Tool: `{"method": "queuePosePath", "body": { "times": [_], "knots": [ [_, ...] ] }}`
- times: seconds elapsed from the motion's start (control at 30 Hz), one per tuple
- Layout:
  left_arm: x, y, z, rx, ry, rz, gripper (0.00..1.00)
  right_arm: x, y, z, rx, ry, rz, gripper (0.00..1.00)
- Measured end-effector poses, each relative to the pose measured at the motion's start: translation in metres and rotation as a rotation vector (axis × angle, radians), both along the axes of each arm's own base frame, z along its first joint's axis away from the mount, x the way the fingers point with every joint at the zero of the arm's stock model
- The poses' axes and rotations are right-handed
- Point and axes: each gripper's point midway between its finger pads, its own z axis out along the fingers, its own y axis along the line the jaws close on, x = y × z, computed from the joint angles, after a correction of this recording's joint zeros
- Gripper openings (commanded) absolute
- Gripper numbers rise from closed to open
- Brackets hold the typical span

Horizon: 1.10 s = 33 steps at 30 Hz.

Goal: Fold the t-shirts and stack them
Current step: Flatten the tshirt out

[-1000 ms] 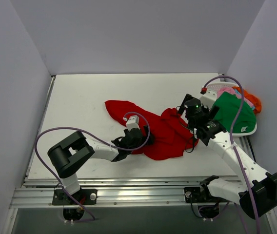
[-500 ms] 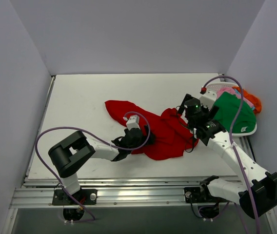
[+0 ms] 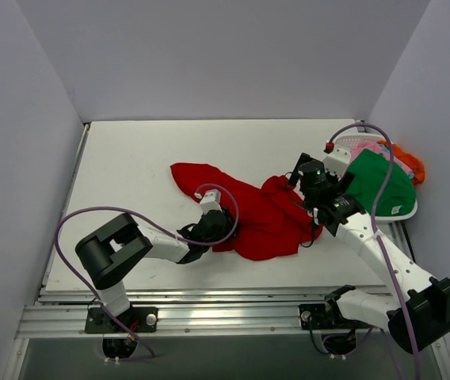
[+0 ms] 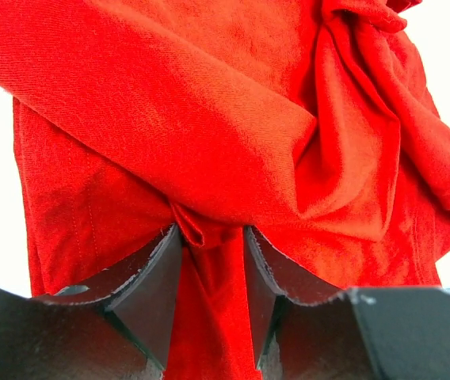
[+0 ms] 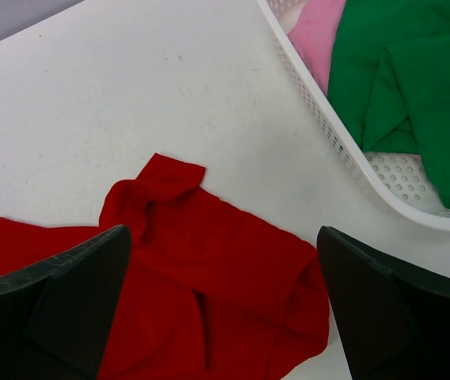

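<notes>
A bright red t-shirt (image 3: 266, 215) lies crumpled on the white table (image 3: 130, 166), spread from the middle toward the right. My left gripper (image 3: 219, 231) sits low at the shirt's near-left edge. In the left wrist view the left gripper (image 4: 211, 247) has its jaws drawn in on a bunched fold of the red t-shirt (image 4: 209, 119). My right gripper (image 3: 309, 207) hovers open above the shirt's right end. The right wrist view shows the right gripper (image 5: 223, 237) with its fingers wide apart over the red t-shirt (image 5: 209, 277), touching nothing.
A white slatted basket (image 3: 405, 210) stands at the table's right edge, its rim (image 5: 342, 149) close to my right gripper. In it lie a green t-shirt (image 3: 379, 186), a pink t-shirt (image 3: 372, 148) and an orange t-shirt (image 3: 410, 163). Grey walls enclose the table.
My left gripper's jaws have closed in on a fold of the red t-shirt, and its wrist has shifted slightly left. The right arm has stayed put.
</notes>
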Motion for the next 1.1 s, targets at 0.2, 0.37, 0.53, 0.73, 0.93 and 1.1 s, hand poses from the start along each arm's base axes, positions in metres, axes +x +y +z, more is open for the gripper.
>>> {"method": "queuePosePath", "body": {
  "times": [0.2,0.37,0.53,0.73,0.93,1.1],
  "knots": [
    [0.0002,0.0001,0.0,-0.001,0.001,0.001,0.41,0.0001,0.0,0.0001,0.0,0.0,0.0,0.99],
    [0.0002,0.0001,0.0,-0.002,0.001,0.002,0.34,0.0,0.0,-0.0002,0.0,0.0,0.0,0.99],
    [0.001,0.0006,0.0001,-0.004,0.003,0.005,0.29,0.0,0.0,-0.0005,0.0,0.001,0.0,0.99],
    [0.0036,0.0031,0.0,-0.006,0.006,0.015,0.17,-0.0001,0.0,-0.0005,0.0,0.001,0.0,0.98],
    [0.0043,0.0061,0.0025,-0.011,0.007,0.021,0.02,-0.0002,-0.0001,-0.0007,0.0,0.001,0.0,0.98],
    [0.0029,0.0083,0.0053,-0.011,0.007,0.021,0.08,-0.0002,-0.0001,-0.0008,-0.001,0.001,0.0,0.98]
  ]
}}
